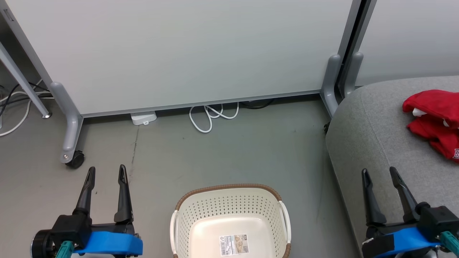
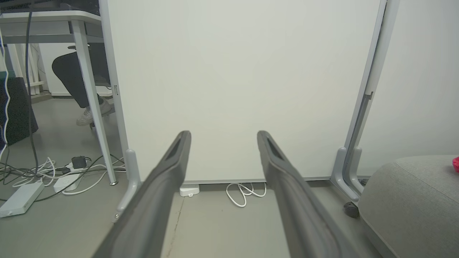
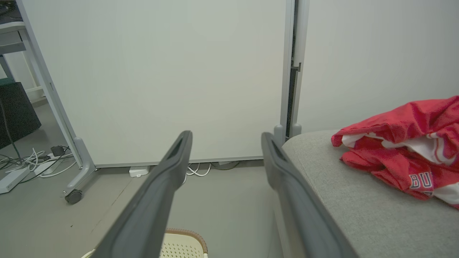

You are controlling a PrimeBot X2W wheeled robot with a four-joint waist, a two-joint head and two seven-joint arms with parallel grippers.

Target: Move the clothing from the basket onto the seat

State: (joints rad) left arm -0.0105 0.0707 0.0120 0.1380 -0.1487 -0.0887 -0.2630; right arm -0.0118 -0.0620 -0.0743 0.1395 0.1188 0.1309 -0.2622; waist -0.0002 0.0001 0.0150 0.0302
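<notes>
Head view: the left pincer (image 1: 107, 168) hangs over the floor (image 1: 229, 150), fingers spread wide and gripping nothing. The basket (image 1: 229, 188) stands just to its right, between both pincers, its paper label (image 1: 233, 245) showing. The right pincer (image 1: 378, 170), equally wide and unladen, is over the seat (image 1: 369, 125); the clothing (image 1: 435, 118) lies ahead and to its right, well apart.

Left wrist view: the released fingers (image 2: 172, 168) frame a white panel (image 2: 233, 89); the seat is off right.

Right wrist view: the splayed fingers (image 3: 287, 179) touch nothing. The clothing is heaped on the seat to their right, and the basket rim is below.
</notes>
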